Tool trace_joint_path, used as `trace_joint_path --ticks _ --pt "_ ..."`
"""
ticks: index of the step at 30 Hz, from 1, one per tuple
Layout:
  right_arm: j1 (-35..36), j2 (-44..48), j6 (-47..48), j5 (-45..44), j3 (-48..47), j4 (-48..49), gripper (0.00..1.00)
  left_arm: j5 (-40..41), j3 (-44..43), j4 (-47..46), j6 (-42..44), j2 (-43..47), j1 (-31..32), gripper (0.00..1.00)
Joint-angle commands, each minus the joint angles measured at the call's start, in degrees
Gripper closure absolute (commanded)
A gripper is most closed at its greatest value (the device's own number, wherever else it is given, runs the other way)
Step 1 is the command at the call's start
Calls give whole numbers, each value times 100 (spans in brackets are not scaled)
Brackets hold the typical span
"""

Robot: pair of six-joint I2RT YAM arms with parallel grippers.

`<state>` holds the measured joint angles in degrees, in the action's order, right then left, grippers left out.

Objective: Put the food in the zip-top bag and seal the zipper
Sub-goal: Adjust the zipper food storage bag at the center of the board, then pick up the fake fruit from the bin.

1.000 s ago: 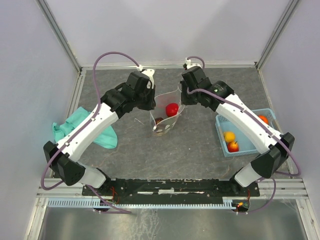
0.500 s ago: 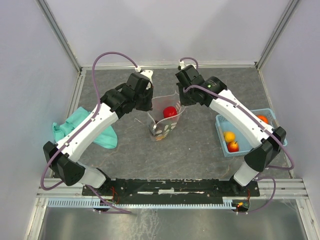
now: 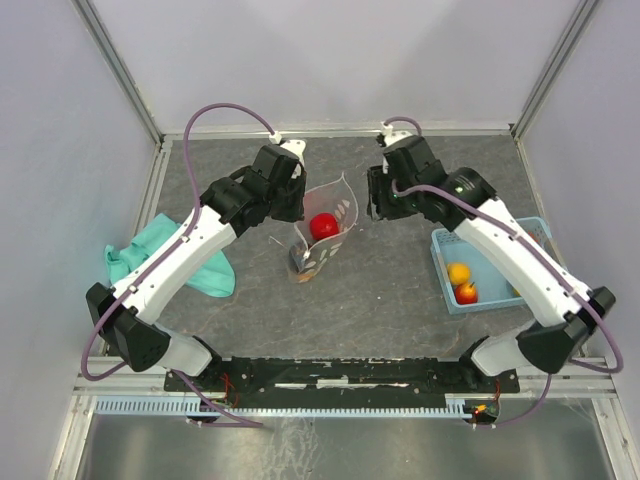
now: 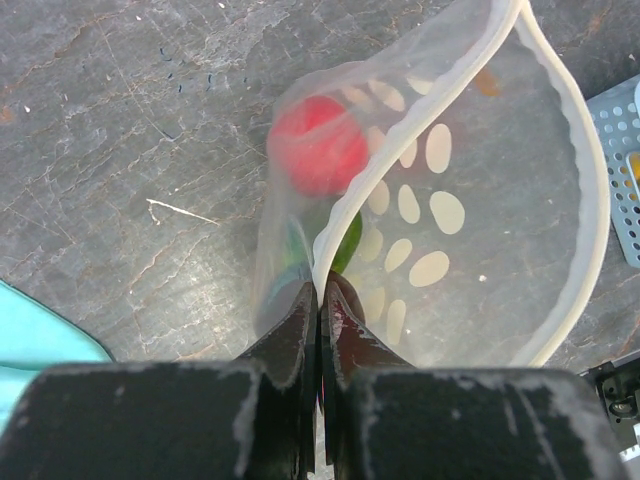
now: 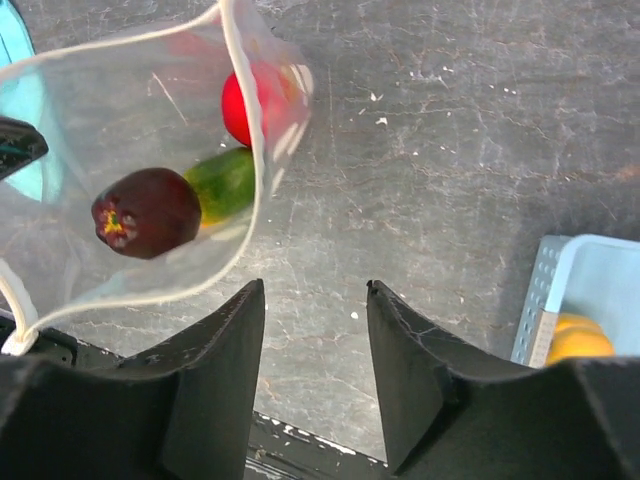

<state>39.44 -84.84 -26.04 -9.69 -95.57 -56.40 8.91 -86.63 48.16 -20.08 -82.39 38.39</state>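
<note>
The left hand is shut tight on the bag. It pinches the white zipper edge. The bag hangs open just past its fingers. Inside are a red fruit, a green one and a purple one. The right hand is open and holds nothing. The bag is just to its left. A basket with a yellow fruit sits to its right.
</note>
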Motion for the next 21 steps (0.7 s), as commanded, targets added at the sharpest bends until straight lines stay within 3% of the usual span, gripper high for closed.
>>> trace_joint_path --ticks 1,12,21 --pt "-269 709 65 147 352 -10 45 33 -297 -66 231 131 18 97" --pt "-1782 1809 99 -201 1975 -536 29 52 -298 -61 291 108 22 97" --pt "-2972 1903 -48 -29 3095 -288 18 32 -266 -56 317 130 19 97"
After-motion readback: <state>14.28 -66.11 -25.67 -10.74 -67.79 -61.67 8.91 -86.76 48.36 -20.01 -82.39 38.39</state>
